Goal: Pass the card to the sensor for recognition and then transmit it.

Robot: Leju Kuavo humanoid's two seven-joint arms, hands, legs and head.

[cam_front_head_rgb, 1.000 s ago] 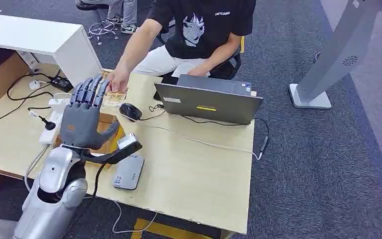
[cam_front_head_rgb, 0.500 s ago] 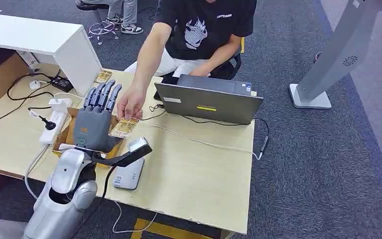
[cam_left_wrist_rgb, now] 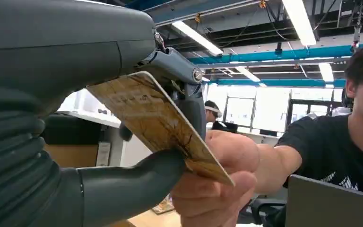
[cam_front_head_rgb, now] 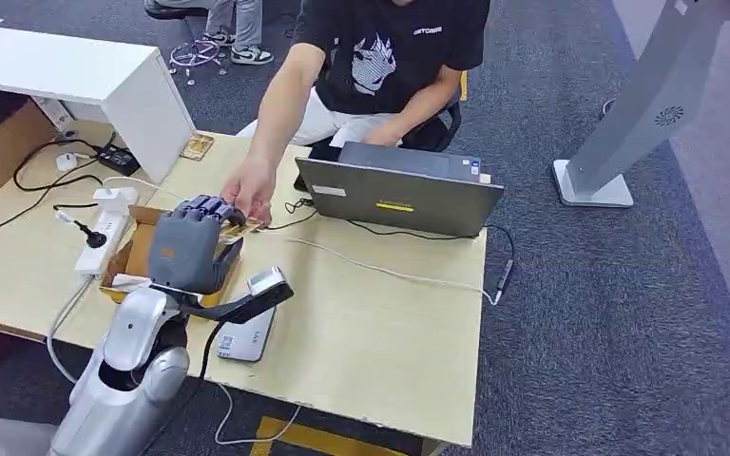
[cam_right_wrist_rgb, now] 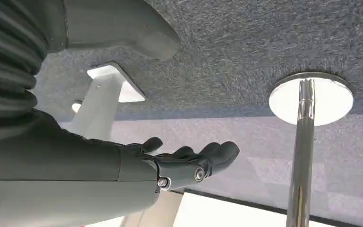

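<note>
Card [cam_left_wrist_rgb: 156, 125], tan and patterned, sits pinched between the left hand's [cam_front_head_rgb: 190, 249] thick thumb and curled fingers [cam_left_wrist_rgb: 189, 97], above the wooden table [cam_front_head_rgb: 380, 323] near the cardboard box [cam_front_head_rgb: 131, 258]. A person's hand [cam_front_head_rgb: 250, 195] grips the card's far end too. The grey sensor [cam_front_head_rgb: 245, 332] lies on the table just below the left wrist. The right hand [cam_right_wrist_rgb: 189, 158] hangs over carpet, fingers spread, holding nothing.

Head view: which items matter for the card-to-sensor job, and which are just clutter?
Job:
- tan patterned card, pinched by left hand and person's hand
- grey flat sensor pad on table

Clutter:
- grey laptop
- white power strip
- open cardboard box
- second tan card by white cabinet
</note>
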